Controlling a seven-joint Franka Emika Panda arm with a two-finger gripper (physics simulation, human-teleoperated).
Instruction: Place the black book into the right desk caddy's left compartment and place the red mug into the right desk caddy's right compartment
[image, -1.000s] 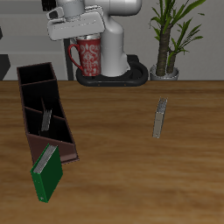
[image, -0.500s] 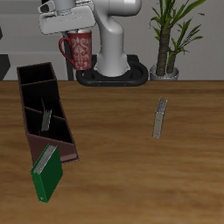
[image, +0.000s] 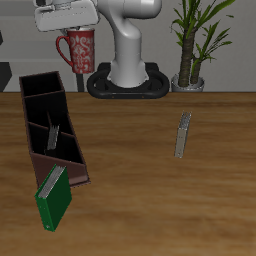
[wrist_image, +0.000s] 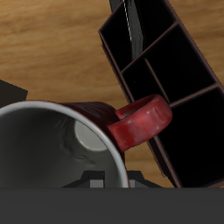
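Wooden counter (image: 140, 190), brown grain, with a potted green plant (image: 195, 40) at its back. Green hardcover book (image: 55, 198) leans at the near end of the long dark brown wooden desk caddy (image: 62, 160). Small black book with white page edges (image: 52, 134) stands tilted in the caddy's left compartment (image: 56, 143). Right compartment (image: 42, 87), the small squarish far-end section, sits below and near the mug. Dark red speckled mug (image: 79, 47) hangs high above the counter, upright, handle (wrist_image: 142, 121) toward the caddy; white inside. Gripper (image: 70, 22) jaws closed on the mug's rim. Grey slim book (image: 183, 134) stands well apart, nearer the plant.
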